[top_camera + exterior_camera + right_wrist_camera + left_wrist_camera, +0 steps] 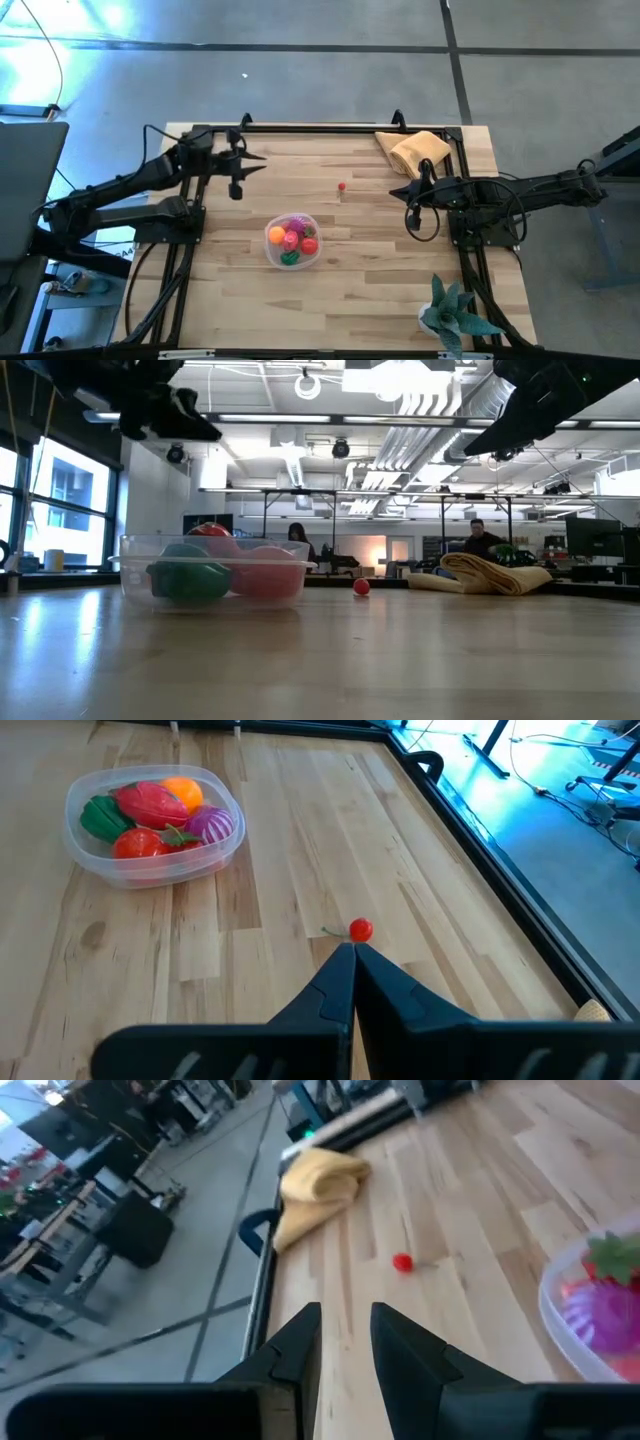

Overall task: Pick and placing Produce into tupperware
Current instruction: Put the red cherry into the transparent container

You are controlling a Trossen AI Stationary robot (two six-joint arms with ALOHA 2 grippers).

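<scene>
Produce (155, 815) filled your tupperware (292, 241), which sat near the middle of the wooden table (330, 300), toward its front. Inside the clear round container you could make out a green piece (100, 817), a red strawberry-like piece (140, 844), a pinkish-red piece (150, 800), an orange piece (182, 791) and a purple onion-like piece (208, 822), all crowded together. One small red cherry-like piece (342, 186) lay alone on the bare wood, apart from the container and toward the back of the table.

Your left gripper (254, 163) hung above the table's back left area, well apart from the container. Its fingers (400, 1342) stood slightly parted with a narrow gap between them, and nothing sat in that gap. Your right gripper (411, 222) hung over the right side of the table, pointed toward the stray red piece. Its fingers (385, 982) were pressed together with nothing between them.

Behind the right arm, a folded tan cloth (417, 150) lay at the back right corner. A teal spiky-leaved plant (452, 310) stood at the front right edge. Across the room beyond the table, two people (482, 537) sat at desks.
</scene>
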